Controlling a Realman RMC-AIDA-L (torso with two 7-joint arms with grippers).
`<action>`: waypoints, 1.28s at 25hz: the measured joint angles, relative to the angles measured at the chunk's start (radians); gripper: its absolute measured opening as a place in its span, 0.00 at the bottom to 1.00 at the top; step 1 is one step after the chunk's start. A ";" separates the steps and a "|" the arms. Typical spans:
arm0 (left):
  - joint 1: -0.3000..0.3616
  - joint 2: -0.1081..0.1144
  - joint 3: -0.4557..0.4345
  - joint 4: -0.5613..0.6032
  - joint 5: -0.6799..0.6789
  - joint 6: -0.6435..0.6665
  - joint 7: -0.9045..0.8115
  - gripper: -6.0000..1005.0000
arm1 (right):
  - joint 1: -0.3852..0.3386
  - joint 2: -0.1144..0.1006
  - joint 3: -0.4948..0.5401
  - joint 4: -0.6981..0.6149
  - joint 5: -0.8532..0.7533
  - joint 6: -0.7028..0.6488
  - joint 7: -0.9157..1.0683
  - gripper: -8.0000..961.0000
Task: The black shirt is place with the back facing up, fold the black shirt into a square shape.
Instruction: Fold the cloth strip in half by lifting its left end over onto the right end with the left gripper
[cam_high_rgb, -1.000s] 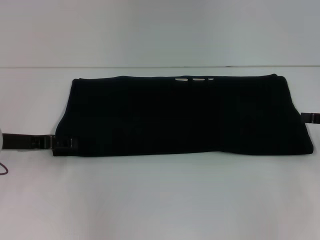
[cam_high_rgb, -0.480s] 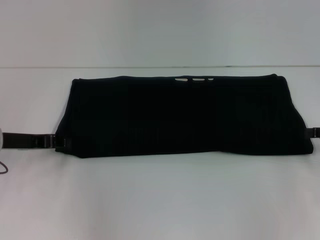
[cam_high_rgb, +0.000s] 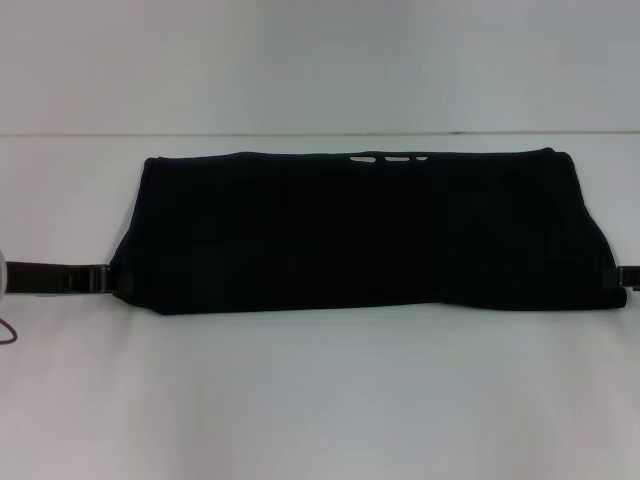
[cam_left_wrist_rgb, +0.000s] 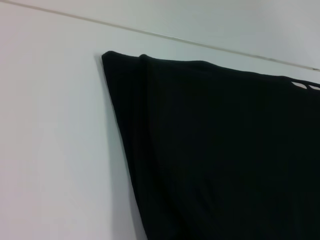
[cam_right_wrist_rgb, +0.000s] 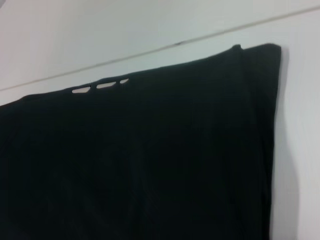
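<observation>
Left hand and right hand flank the black shirt — your end-fold positions, likely; finger state can't be told.

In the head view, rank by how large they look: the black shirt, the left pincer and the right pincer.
1. black shirt, by far the largest, spread wide across the white table.
2. left pincer, a dark bar at the shirt's left edge.
3. right pincer, only a sliver in frame, so its smaller look may be cropping.
</observation>
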 joint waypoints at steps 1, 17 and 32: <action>0.000 0.000 0.000 0.000 0.000 0.000 0.001 0.08 | 0.001 0.002 -0.006 0.004 0.000 0.004 0.000 0.71; -0.006 0.003 0.000 -0.008 0.001 0.000 0.007 0.01 | 0.010 0.029 -0.031 0.017 0.000 0.050 -0.021 0.47; -0.002 0.009 -0.009 0.000 0.002 0.004 0.009 0.01 | -0.012 0.020 0.018 0.004 0.010 0.054 -0.031 0.03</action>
